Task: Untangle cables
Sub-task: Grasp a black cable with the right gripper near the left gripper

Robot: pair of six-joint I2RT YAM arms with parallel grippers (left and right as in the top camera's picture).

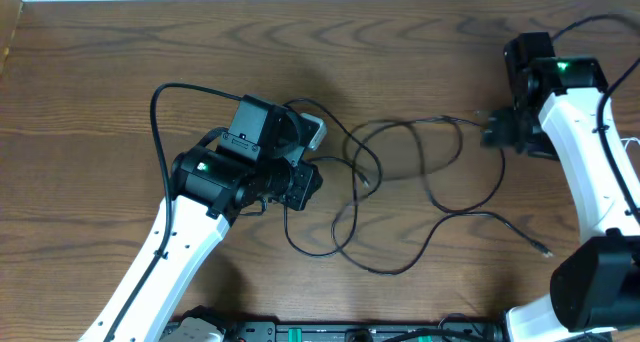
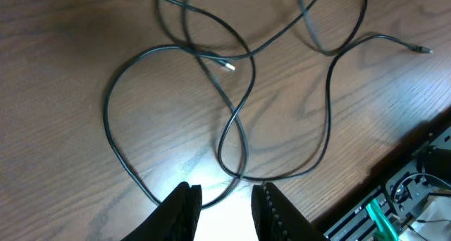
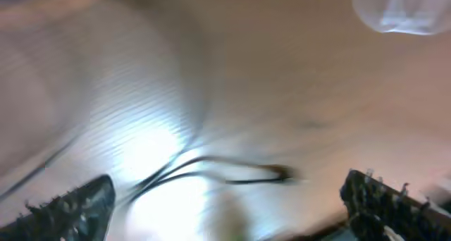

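Cables (image 2: 107,125) are lying in loose loops on the table (image 1: 100,82); left gripper (image 2: 225,202) is hovering over one strand, fingers (image 2: 184,213) slightly apart; right gripper (image 3: 229,201) is gaping wide.

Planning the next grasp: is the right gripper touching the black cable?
Cannot tell. The right wrist view shows the black cable between the fingers of the open right gripper, but motion blur hides any gap or contact.

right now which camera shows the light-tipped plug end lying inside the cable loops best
The left wrist view: the plug end is sharp, its light tip clear against the table. Overhead it is only a tiny speck among the cables. The right wrist view is blurred; its plug may be another.
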